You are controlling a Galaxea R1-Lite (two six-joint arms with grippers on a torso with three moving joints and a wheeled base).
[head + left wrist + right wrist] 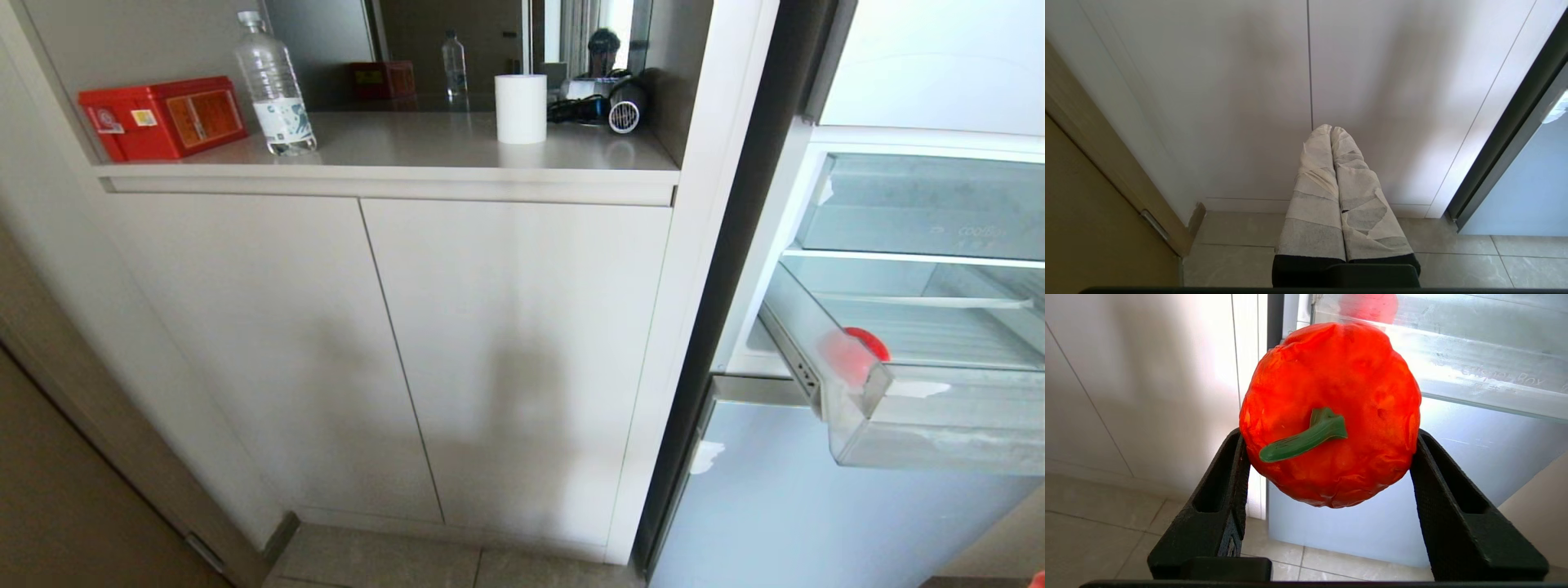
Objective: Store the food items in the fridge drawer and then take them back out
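Note:
My right gripper (1329, 435) is shut on a red pepper (1331, 375) with a green stem, its black fingers (1231, 469) pressing both sides. It hangs low in front of the fridge, below the pulled-out fridge drawer (1474, 347). In the head view the clear drawer (939, 425) juts out at the right, with white tape scraps on its lip. A second red food item (857, 351) lies in its front left corner. That item (1370, 306) shows through the drawer wall in the right wrist view. My left gripper (1329, 130), its fingers wrapped in tape, is shut on nothing and faces the cabinet doors.
A clear bin with printed lettering (922, 204) sits above the drawer. Left of the fridge stands a cabinet (392, 343). Its counter holds a red box (163, 118), a water bottle (273, 86), a white roll (521, 108) and a hair dryer (620, 110). The floor is tiled (1237, 253).

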